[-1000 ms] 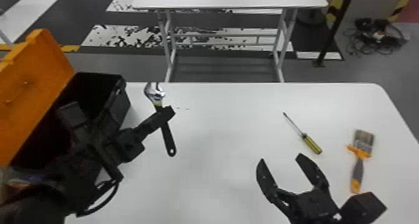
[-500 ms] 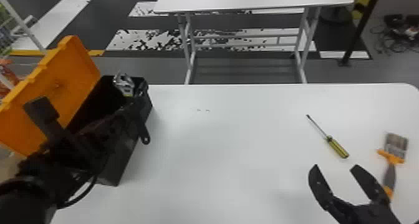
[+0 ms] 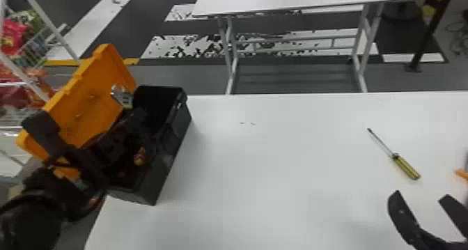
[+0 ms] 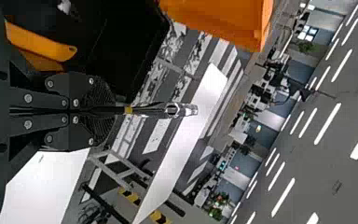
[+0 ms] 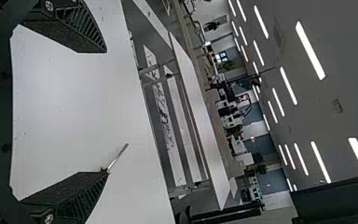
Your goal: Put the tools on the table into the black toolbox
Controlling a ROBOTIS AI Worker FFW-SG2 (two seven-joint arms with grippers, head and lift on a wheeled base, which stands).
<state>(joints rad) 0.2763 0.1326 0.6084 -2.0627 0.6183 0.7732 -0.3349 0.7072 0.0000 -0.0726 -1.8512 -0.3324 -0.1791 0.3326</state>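
Pinched by the handle in the left pincer [image 4: 113,110]: the wrench [image 4: 172,111], with its shiny head poking out past the tips. Pressed close together on that thin dark handle, going by the left wrist view. Just below the left pincer and to its right, in the head view: the black toolbox [image 3: 167,172], wide open. To the left of the left pincer: the orange lid [image 3: 97,96], tipped up, with the wrench head right by it. Touching or not, hard to tell.

Step in hand, most likely: putting the wrench away. Nearly done with this one tool, but not let go of yet. Next, probably: ease the left pincer a little to the right, clear of the lid, then down into the box, then open up. Careful near the lid and the rim; easy to bump the wrench head there and knock the tool loose.

Spread wide, with nothing in between: the right pincer [image 5: 106,111], over the desk [image 3: 278,197], well apart from the left pincer. Just ahead of the right pincer, lying flat: the screwdriver [image 3: 405,167], yellow handle end nearest, thin tip pointing away. A good pick for after the wrench, maybe. Ahead of the right pincer and more to the right: an orange thing [image 3: 461,173], too cut off to name.
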